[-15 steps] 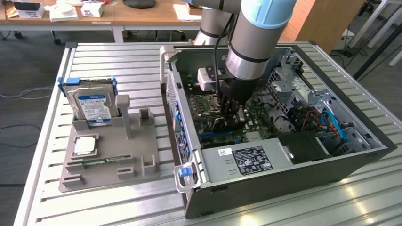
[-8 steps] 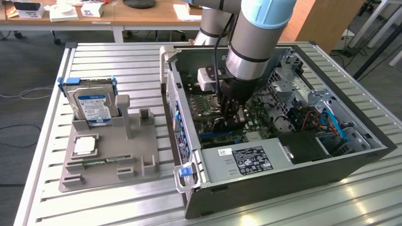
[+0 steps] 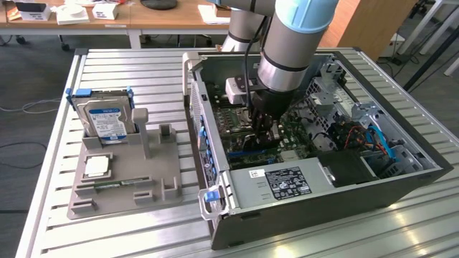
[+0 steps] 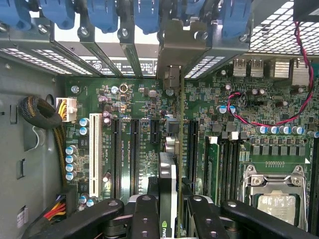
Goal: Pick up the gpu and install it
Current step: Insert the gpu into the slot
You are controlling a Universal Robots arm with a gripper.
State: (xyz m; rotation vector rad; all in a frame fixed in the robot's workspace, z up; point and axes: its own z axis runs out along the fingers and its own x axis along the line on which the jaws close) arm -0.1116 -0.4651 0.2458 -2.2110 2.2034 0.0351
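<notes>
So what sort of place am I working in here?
Most likely a robotics lab or workshop bench set up for PC assembly. An open computer case lies on a slatted metal table, a grey fixture holds a hard drive, and wooden desks stand behind.

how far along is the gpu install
Done: the gpu is off the grey holder tray and inside the open computer case. In hand: the end effector grips it edge-on over the motherboard's expansion slots. Left: whether it is fully seated can't be told.
</notes>
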